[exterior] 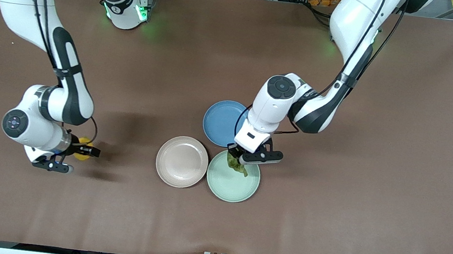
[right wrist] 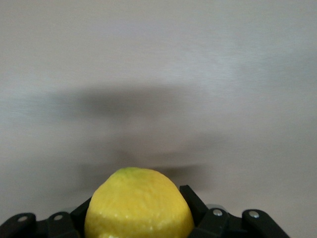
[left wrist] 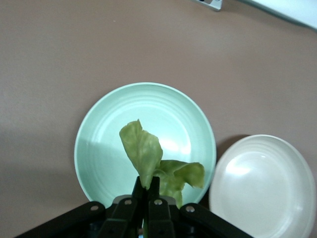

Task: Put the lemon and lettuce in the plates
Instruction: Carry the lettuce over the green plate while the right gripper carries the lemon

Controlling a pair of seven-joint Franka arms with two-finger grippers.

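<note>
Our left tool (exterior: 236,157) is pinched tight on the lettuce (exterior: 237,165), its fingers (left wrist: 147,191) closed on the stem end so that the leaf hangs loose below them, over the mint green plate (exterior: 240,190). From the left wrist view the leaf dangles above the plate's inner floor, toward the part of the rim nearest the blue plate (exterior: 218,122), and we cannot tell whether its tip already touches the surface. The beige-pink plate (exterior: 182,161) sits just beside the green one, toward the right arm's end of the counter (exterior: 371,203), and holds nothing.

Our right tool (exterior: 80,149) has the lemon (exterior: 84,143) clamped between its fingers, which press against both sides of the yellow fruit. It hangs over bare counter toward the right arm's end, well apart from the plates; the soft shadow under it in the right wrist view suggests the fruit is lifted clear.

We judge the lettuce step to be at its close: the leaf is over its plate and only needs letting go. The next move calls for us to spread the left fingers, perhaps after lowering a little so the leaf settles inside the rim, then lift straight up. For the lemon, we must carry it over to the beige-pink plate and set it down low, since a rounded fruit may roll.
</note>
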